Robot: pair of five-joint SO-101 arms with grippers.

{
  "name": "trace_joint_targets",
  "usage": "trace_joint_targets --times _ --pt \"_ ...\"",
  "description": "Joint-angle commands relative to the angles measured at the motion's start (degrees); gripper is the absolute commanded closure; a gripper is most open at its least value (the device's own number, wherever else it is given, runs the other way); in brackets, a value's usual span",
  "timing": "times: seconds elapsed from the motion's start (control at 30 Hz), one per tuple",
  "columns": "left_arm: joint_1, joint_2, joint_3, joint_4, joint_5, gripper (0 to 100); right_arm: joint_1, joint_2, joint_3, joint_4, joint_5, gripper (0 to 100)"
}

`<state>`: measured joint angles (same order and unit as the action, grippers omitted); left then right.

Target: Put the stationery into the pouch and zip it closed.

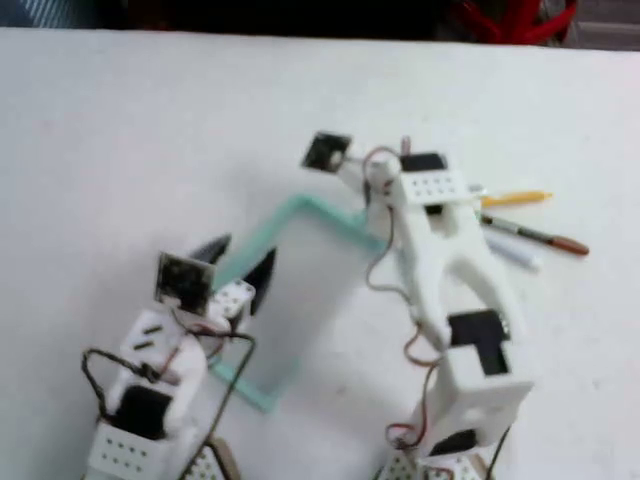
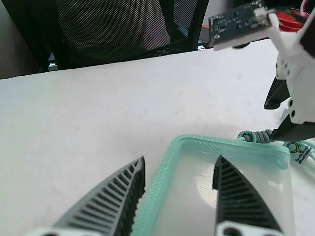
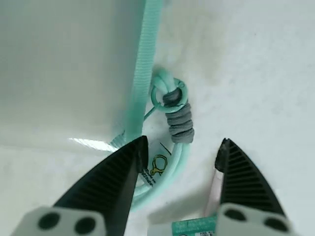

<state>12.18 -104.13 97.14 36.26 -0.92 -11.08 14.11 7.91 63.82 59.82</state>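
The pouch (image 1: 300, 290) is translucent with a teal rim and lies flat mid-table. My left gripper (image 2: 179, 179) is open and straddles the pouch's rim (image 2: 162, 191) on its left side; it appears in the high view as the left gripper (image 1: 238, 260). My right gripper (image 3: 182, 152) is open just above the teal zip cord with a grey knot (image 3: 178, 120), at the pouch's far right corner. The stationery lies on the table to the right of the right arm (image 1: 430, 200): a yellow pen (image 1: 515, 198), a brown-tipped pen (image 1: 535, 236) and a white pen (image 1: 512, 252).
Both arm bases stand at the table's near edge. The right arm's gripper (image 2: 290, 113) sits close to the zip cord (image 2: 261, 135) in the left wrist view. A black mesh chair (image 2: 113, 24) stands behind the table's far edge.
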Motion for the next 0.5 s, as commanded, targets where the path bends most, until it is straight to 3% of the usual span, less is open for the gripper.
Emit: trace_joint_targets --times 0.0,0.37,0.47 --pt "0.9 -0.3 -0.1 -1.3 -0.7 77 -0.9 3.4 -2.6 -0.7 0.5 77.8" --pt "0.9 -0.3 -0.1 -0.7 -0.7 77 -0.9 17.2 -15.3 4.5 0.5 78.5" --pt "0.9 -0.3 -0.1 -0.6 -0.7 77 -0.9 19.9 -19.2 6.5 0.5 88.9"
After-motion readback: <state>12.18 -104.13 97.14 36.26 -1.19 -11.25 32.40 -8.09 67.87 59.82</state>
